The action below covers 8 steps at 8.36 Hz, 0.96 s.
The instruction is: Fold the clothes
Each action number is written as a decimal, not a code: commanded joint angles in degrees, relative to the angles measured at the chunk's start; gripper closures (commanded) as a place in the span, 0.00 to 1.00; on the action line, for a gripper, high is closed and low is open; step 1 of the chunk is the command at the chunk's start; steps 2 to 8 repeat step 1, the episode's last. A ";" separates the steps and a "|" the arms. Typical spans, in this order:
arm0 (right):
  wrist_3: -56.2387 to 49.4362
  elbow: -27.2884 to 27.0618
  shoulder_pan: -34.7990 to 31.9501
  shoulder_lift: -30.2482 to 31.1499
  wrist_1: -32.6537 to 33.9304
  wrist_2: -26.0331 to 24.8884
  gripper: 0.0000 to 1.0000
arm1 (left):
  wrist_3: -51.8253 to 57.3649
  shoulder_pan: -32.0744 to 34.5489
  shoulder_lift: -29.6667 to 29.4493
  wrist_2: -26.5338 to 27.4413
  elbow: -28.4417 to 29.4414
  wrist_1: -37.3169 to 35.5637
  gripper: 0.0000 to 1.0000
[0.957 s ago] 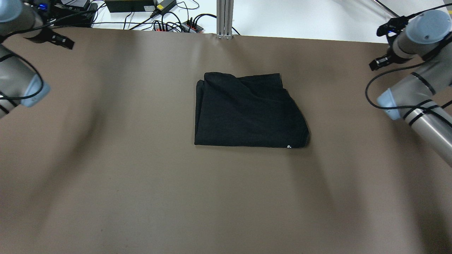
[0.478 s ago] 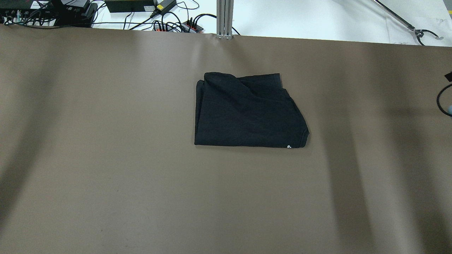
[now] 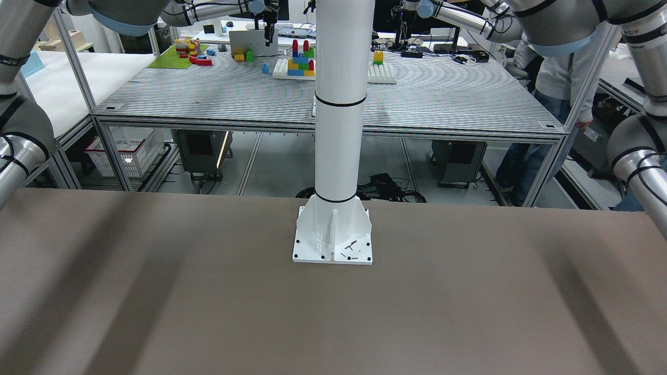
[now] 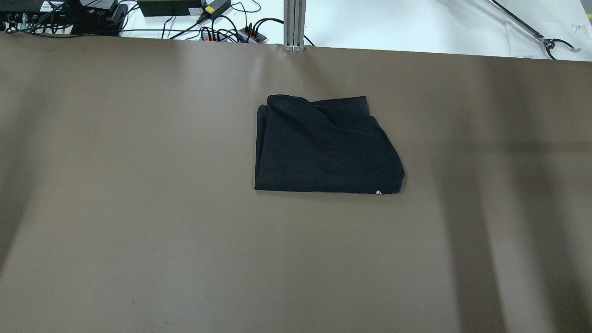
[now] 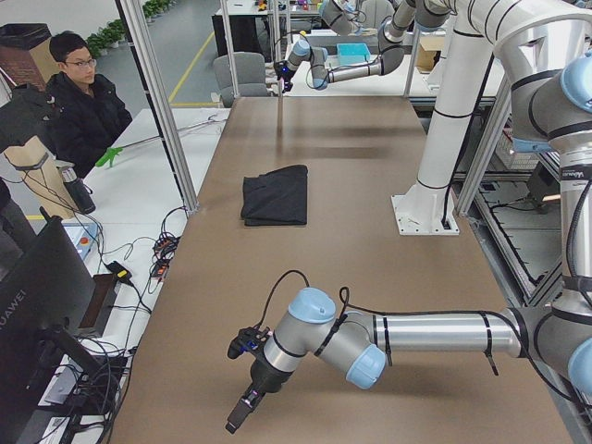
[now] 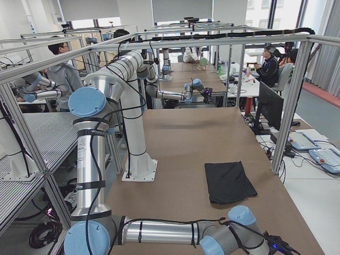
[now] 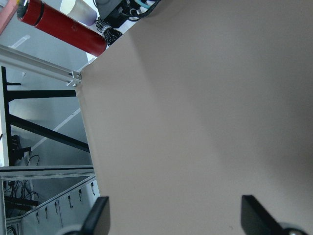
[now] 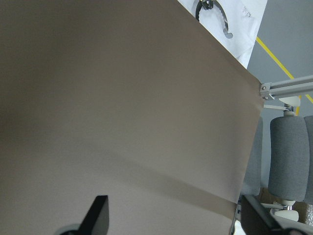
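One folded black garment (image 4: 323,148), brown table (image 4: 138,240) showing on every side

Evenly bright under diffuse overhead light. Broad, soft-edged shadow bands across the brown table (image 4: 138,231), darkest toward the overhead view's right. Black garment (image 4: 323,152) almost detail-less, folds barely readable. Mild sheen on the white pillar (image 3: 338,62). Crisp focus in every view.
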<state>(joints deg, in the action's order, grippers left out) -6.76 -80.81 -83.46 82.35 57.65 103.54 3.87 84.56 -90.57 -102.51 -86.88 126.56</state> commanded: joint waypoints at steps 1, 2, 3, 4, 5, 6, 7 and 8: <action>0.00 -5.49 -0.13 3.08 0.71 0.26 0.05 | 0.09 0.60 0.65 -0.05 -0.91 0.00 0.06; 0.00 -5.49 -0.13 3.08 0.71 0.26 0.05 | 0.09 0.60 0.65 -0.05 -0.91 0.00 0.06; 0.00 -5.49 -0.13 3.08 0.71 0.26 0.05 | 0.09 0.60 0.65 -0.05 -0.91 0.00 0.06; 0.00 -5.49 -0.13 3.08 0.71 0.26 0.05 | 0.09 0.60 0.65 -0.05 -0.91 0.00 0.06; 0.00 -5.49 -0.13 3.08 0.71 0.26 0.05 | 0.09 0.60 0.65 -0.05 -0.91 0.00 0.06; 0.00 -5.49 -0.13 3.08 0.71 0.26 0.05 | 0.09 0.60 0.65 -0.05 -0.91 0.00 0.06; 0.00 -5.49 -0.13 3.08 0.71 0.26 0.05 | 0.09 0.60 0.65 -0.05 -0.91 0.00 0.06; 0.00 -5.49 -0.13 3.08 0.71 0.26 0.05 | 0.09 0.60 0.65 -0.05 -0.91 0.00 0.06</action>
